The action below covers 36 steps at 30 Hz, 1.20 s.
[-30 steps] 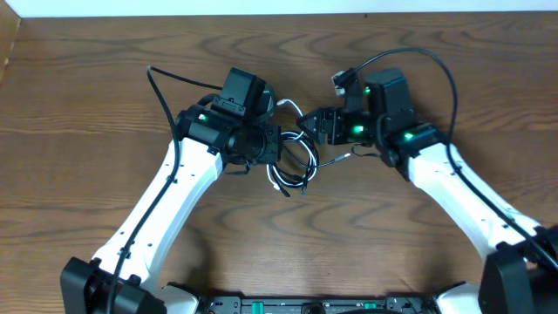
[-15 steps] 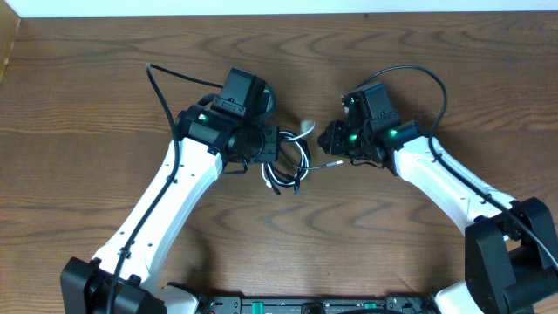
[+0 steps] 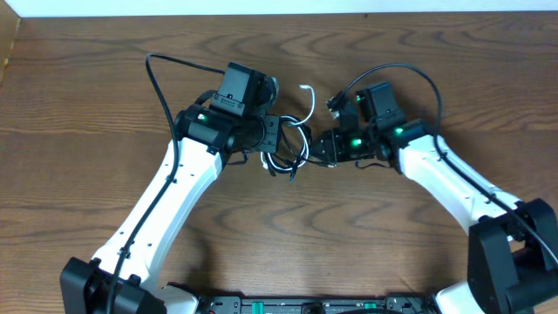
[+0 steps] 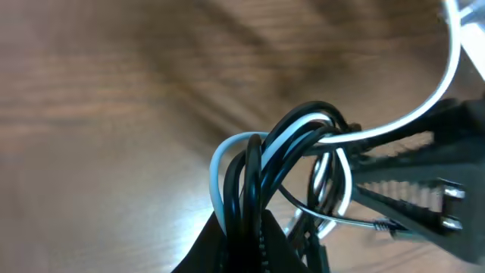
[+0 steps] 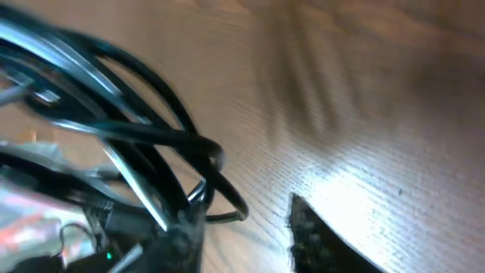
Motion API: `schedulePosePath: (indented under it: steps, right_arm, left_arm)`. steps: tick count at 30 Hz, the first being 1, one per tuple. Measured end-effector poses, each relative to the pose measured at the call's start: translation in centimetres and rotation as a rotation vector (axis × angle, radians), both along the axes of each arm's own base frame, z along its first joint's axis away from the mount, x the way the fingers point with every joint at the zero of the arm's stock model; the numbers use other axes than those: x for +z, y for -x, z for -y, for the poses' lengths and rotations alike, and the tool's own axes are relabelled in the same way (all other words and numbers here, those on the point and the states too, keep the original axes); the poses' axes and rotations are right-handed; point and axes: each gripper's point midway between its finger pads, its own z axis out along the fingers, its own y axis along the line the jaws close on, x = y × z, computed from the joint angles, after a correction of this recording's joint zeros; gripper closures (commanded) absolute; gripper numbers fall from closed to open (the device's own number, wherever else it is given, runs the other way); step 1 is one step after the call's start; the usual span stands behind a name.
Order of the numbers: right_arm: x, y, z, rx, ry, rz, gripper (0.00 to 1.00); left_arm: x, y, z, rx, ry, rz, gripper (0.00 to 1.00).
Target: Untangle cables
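Observation:
The cables (image 3: 293, 151), one black and one white, hang as a tangled coil between my two grippers at the table's middle. My left gripper (image 3: 277, 139) is shut on the coil. In the left wrist view its jaws (image 4: 254, 243) pinch black loops (image 4: 261, 182) and a white strand (image 4: 220, 171) together. A free white end (image 3: 307, 92) curls up behind the coil. My right gripper (image 3: 316, 150) is right up against the coil's right side. In the right wrist view its fingers (image 5: 250, 243) stand apart with bare wood between them. A black loop (image 5: 163, 136) rests against the left finger (image 5: 178, 243).
The wooden table (image 3: 87, 105) stretches all round the coil. Each arm's thick black wire arcs above its wrist: the left arm's (image 3: 161, 83) and the right arm's (image 3: 418, 74). The right gripper's ribbed finger (image 4: 413, 193) reaches in beside the coil in the left wrist view.
My right gripper has dropped lower beside the coil, its jaws narrowing. The left gripper has shifted slightly up with the coil, and the white end now points up.

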Motion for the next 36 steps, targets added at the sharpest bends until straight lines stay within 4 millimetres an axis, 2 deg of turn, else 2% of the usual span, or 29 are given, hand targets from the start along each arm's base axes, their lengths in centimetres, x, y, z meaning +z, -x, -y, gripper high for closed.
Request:
schedulePosePath:
  steps: [3, 5, 8, 11, 19, 25, 28, 32, 34, 36]
  right_arm:
    - [2.1, -0.2, 0.5, 0.034, -0.055, 0.059, 0.53]
    - [4.9, 0.0, 0.8, 0.059, -0.100, 0.138, 0.51]
    - [7.9, 0.5, 0.7, 0.085, -0.142, 0.218, 0.55]
    - [9.3, 0.9, 0.7, 0.092, -0.151, 0.253, 0.56]
    - [4.4, -1.1, 3.1, -0.129, 0.076, 0.136, 0.58]
    - [0.9, -1.8, 3.6, -0.204, 0.155, 0.049, 0.74]
    - [-0.8, -1.7, 4.0, -0.251, 0.195, -0.014, 0.88]
    - [-2.4, -0.7, 5.8, -0.350, 0.291, -0.118, 0.98]
    - [-2.9, -0.3, 7.1, -0.393, 0.341, -0.152, 0.99]
    - [-3.5, -0.2, 9.1, -0.455, 0.405, -0.178, 0.99]
  left_arm:
    - [0.4, -0.5, 0.3, -0.044, -0.002, 0.041, 0.93]
    - [0.8, -0.9, 1.0, -0.084, 0.018, 0.072, 0.93]
    - [1.5, -1.2, 2.0, -0.120, 0.063, 0.100, 0.93]
    - [1.9, -1.0, 2.9, -0.155, 0.110, 0.102, 0.93]
    - [1.9, 0.1, 3.7, -0.103, 0.198, 0.010, 0.93]
    - [2.1, 1.2, 4.6, -0.105, 0.274, -0.057, 0.93]
    - [1.9, 1.8, 5.0, -0.107, 0.291, -0.095, 0.93]
    - [0.8, 2.7, 5.3, -0.107, 0.284, -0.152, 0.92]
    - [0.3, 2.9, 5.1, -0.099, 0.269, -0.168, 0.93]
    - [-0.1, 3.0, 4.5, -0.081, 0.241, -0.176, 0.93]
